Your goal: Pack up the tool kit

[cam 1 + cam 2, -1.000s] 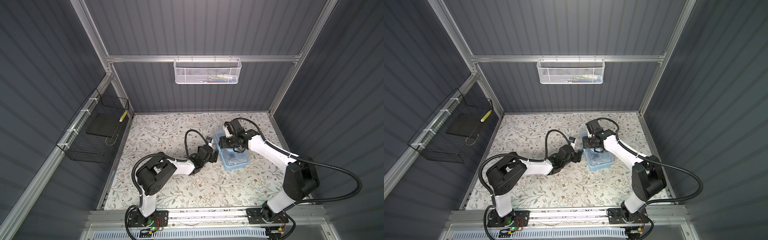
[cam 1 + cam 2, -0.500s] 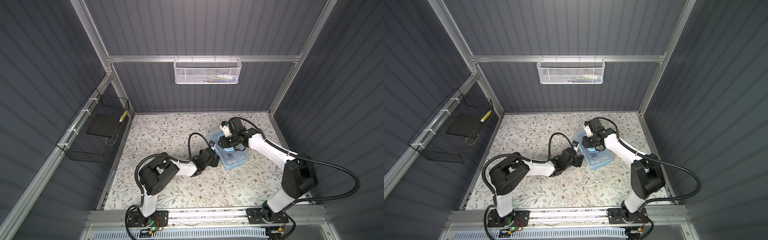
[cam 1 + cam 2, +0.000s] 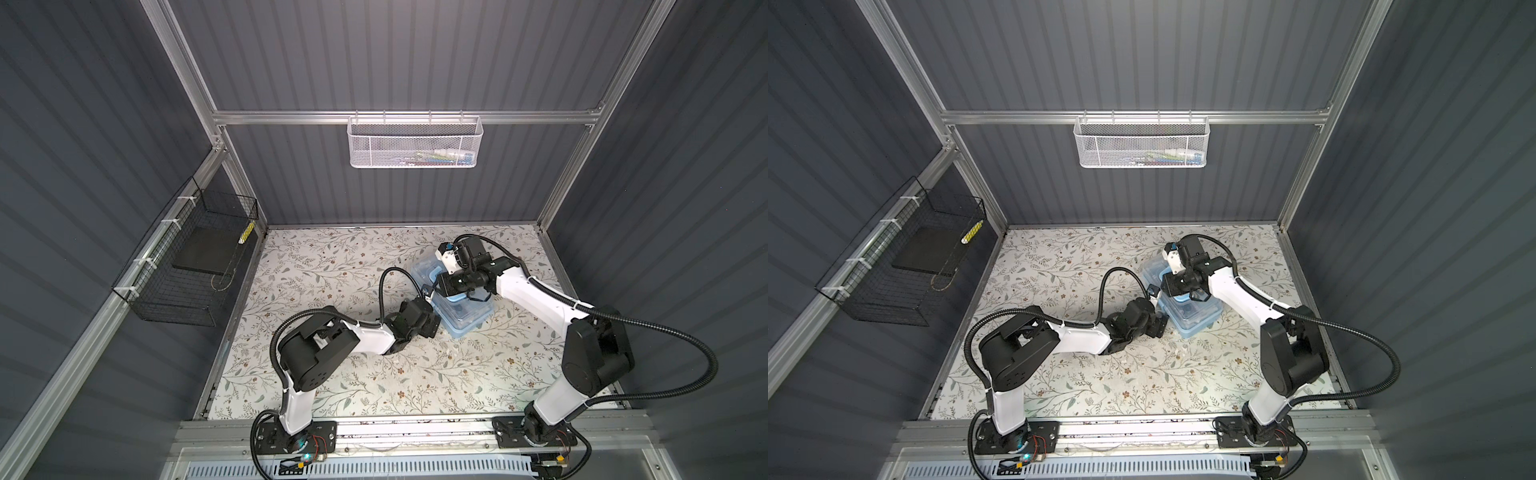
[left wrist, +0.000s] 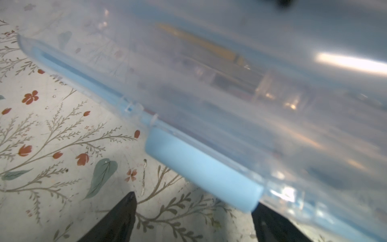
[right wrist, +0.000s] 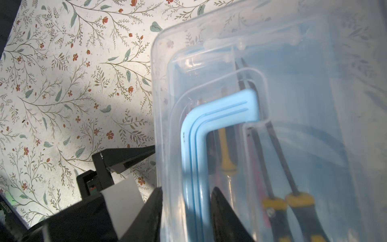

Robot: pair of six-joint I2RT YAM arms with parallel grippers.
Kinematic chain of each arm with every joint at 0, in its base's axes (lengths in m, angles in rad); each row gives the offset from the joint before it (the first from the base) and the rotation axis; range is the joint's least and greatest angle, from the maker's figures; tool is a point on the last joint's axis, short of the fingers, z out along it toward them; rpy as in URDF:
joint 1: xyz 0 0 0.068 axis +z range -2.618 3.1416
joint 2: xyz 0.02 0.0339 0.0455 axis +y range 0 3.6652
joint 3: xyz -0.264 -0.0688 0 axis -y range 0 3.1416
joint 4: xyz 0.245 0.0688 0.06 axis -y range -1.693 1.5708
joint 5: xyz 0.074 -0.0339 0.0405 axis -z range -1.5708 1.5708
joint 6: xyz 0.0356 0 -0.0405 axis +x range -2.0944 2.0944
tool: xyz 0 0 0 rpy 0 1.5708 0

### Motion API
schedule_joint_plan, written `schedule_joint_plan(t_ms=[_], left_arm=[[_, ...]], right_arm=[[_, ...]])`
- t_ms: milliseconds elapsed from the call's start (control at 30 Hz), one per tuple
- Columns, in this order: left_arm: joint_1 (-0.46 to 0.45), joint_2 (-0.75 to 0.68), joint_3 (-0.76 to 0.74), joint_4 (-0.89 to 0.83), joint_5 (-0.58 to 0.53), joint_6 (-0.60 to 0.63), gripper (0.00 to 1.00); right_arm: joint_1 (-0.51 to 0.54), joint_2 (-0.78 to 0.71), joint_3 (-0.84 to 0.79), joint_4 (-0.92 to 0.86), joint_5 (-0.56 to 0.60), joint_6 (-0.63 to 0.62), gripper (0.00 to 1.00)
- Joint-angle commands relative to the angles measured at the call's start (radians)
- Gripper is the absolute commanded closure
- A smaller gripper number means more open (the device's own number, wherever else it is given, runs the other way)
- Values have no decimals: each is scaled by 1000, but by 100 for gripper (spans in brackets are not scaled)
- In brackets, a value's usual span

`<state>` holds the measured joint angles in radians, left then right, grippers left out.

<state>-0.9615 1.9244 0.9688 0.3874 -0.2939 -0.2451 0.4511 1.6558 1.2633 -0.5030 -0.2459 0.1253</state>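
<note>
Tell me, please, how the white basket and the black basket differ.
The white basket is fine mesh, the black basket open wire grid. The white basket hangs on the back rail, the black basket on the side rail. Both hang above the table and hold something.

The box (image 4: pixel 251 94) is blurred and cut off in the left wrist view, and its contents cannot be made out. The screwdrivers (image 5: pixel 299 199) are cut off at the handles in the right wrist view. The contents of the white basket (image 3: pixel 374 145) are too small to be identified.
</note>
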Motion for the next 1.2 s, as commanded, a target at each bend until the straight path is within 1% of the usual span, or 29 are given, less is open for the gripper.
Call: schedule_joint_plan(t_ms=[0,200,333,500,600,667,833,967,1067,1167], left_arm=[[-24,-31,69,85,60,76,12],[-23,-67,63,23,87,136,6],[-12,-115,16,-1,91,157,1],[46,-200,-100,49,209,149,0],[111,-244,-199,136,310,118,1],[146,-260,-264,213,343,104,3],[162,-245,-339,354,407,138,11],[162,-176,-368,510,447,158,13],[162,-93,-365,649,462,134,15],[162,5,-350,774,428,102,16]], right_arm=[[20,39,-31,-77,-134,-1,58],[3,35,-30,-67,-136,-12,54],[-5,31,-38,-66,-129,-12,52],[-8,11,-51,-45,-116,10,48],[-10,4,-53,-31,-116,20,48],[-10,4,-52,-25,-117,23,48],[-12,10,-53,-8,-119,29,47],[-18,15,-60,2,-121,29,47],[-27,12,-71,13,-129,31,47],[-36,6,-81,20,-131,36,47]])
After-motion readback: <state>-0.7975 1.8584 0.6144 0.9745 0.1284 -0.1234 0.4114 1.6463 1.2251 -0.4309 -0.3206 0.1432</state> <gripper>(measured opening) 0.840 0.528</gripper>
